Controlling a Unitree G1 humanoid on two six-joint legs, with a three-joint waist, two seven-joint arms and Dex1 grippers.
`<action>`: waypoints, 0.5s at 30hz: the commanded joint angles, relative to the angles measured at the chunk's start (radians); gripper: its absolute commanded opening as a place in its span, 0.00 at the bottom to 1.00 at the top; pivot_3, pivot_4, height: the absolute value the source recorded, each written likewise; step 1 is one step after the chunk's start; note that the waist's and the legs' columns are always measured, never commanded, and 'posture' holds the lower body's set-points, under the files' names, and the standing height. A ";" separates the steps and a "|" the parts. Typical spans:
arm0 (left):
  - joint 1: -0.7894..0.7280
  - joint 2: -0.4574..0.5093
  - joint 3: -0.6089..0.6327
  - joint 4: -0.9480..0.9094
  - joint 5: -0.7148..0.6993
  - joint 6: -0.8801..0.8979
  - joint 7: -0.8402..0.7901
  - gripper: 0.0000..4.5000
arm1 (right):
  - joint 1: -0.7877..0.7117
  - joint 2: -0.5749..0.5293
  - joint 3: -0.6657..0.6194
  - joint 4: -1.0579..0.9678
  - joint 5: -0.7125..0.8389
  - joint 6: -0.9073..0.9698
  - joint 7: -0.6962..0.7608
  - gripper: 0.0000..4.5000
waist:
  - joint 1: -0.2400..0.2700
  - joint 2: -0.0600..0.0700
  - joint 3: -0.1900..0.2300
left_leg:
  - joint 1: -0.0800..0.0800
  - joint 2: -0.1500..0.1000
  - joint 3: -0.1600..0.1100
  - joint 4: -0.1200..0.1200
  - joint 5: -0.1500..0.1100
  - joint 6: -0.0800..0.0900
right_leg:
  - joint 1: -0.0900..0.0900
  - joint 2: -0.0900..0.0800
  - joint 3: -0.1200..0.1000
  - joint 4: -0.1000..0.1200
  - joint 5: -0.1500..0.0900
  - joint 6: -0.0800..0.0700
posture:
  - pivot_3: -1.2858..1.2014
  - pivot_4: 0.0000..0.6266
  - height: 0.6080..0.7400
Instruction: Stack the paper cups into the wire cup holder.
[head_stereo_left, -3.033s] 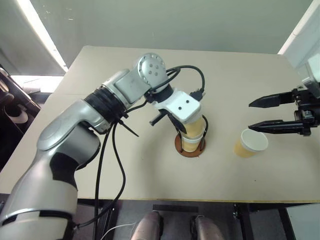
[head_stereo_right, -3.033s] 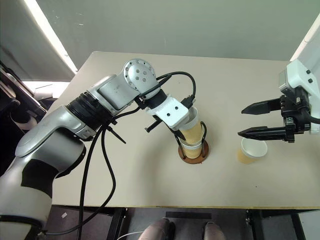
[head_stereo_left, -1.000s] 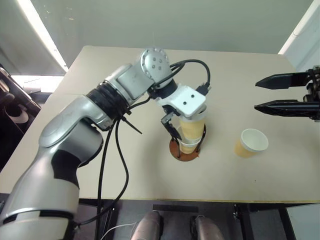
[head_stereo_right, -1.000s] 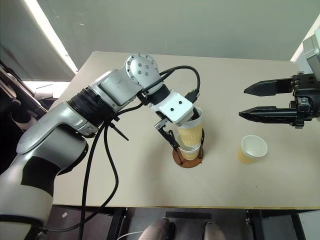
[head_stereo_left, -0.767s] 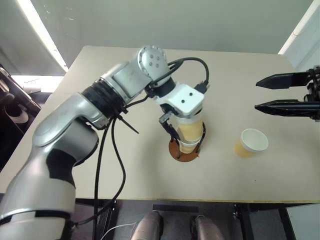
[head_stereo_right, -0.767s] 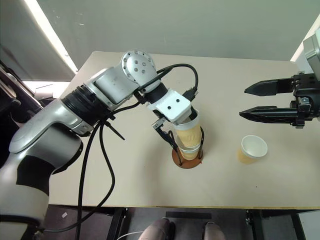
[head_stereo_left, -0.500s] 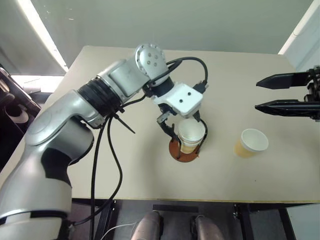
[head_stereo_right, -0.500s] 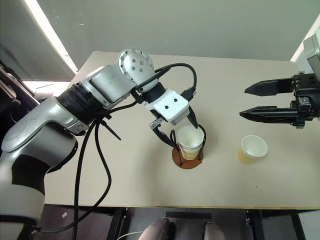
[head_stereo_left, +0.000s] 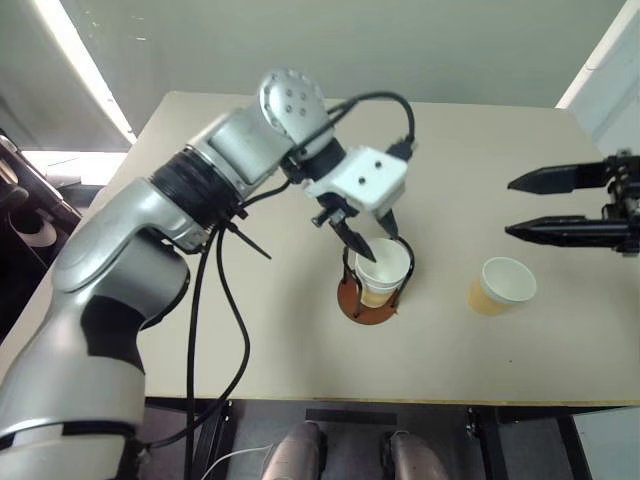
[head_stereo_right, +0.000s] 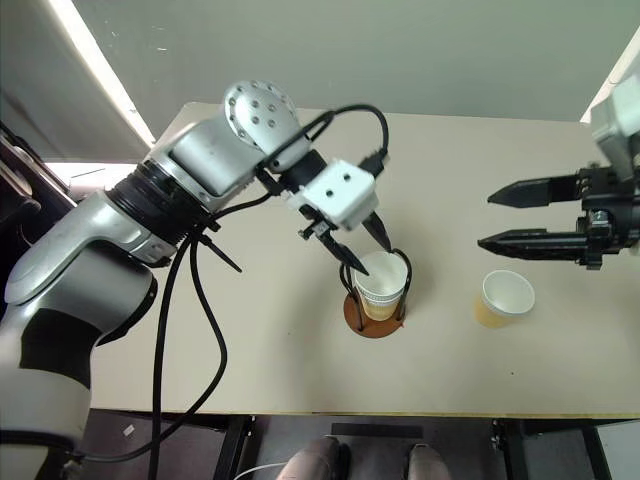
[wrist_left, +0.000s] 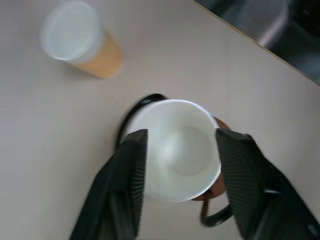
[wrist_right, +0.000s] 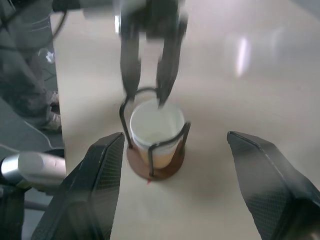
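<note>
Already two paper cups (head_stereo_left: 381, 270) sat nested in wire cup holder (head_stereo_right: 377, 318) mid-table; third cup (head_stereo_left: 501, 285) stood alone on table (head_stereo_left: 250, 330), well apart toward right side. Left gripper (head_stereo_right: 364, 252) hung just above stack rim, fingers (wrist_left: 122, 192) parted, holding nothing. Right gripper (head_stereo_left: 560, 206) hovered near right edge of table, fingers (wrist_right: 92, 195) wide, empty. Risks, judged: left fingertip close to rim or wire loop could snag, tipping light holder; off-centre squeeze by right gripper could crush or topple lone cup.
</note>
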 joint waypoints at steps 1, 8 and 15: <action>0.016 0.035 0.103 -0.008 -0.014 0.057 -0.032 0.55 | 0.033 0.000 -0.086 -0.046 0.011 0.001 -0.024 0.75 | 0.000 0.000 0.000 | 0.000 0.000 0.000 0.000 0.000 0.000 | 0.000 0.000 0.000 0.000 0.000 0.000 | 0.52 0.24 1.00; 0.092 0.172 0.278 -0.116 -0.047 0.235 -0.032 0.55 | 0.250 -0.027 -0.062 -0.143 -0.104 -0.058 -0.006 0.75 | 0.000 0.000 0.000 | 0.000 0.000 0.000 0.000 0.000 0.000 | 0.000 0.000 0.000 -0.002 0.000 0.000 | 0.52 0.24 1.00; 0.194 0.247 0.439 -0.235 0.002 0.404 -0.014 0.55 | 0.354 -0.056 0.049 -0.143 -0.286 -0.198 0.007 0.75 | -0.004 0.000 0.000 | 0.001 0.000 0.000 0.001 0.000 0.000 | 0.001 0.000 0.001 -0.003 0.000 0.000 | 0.52 0.24 1.00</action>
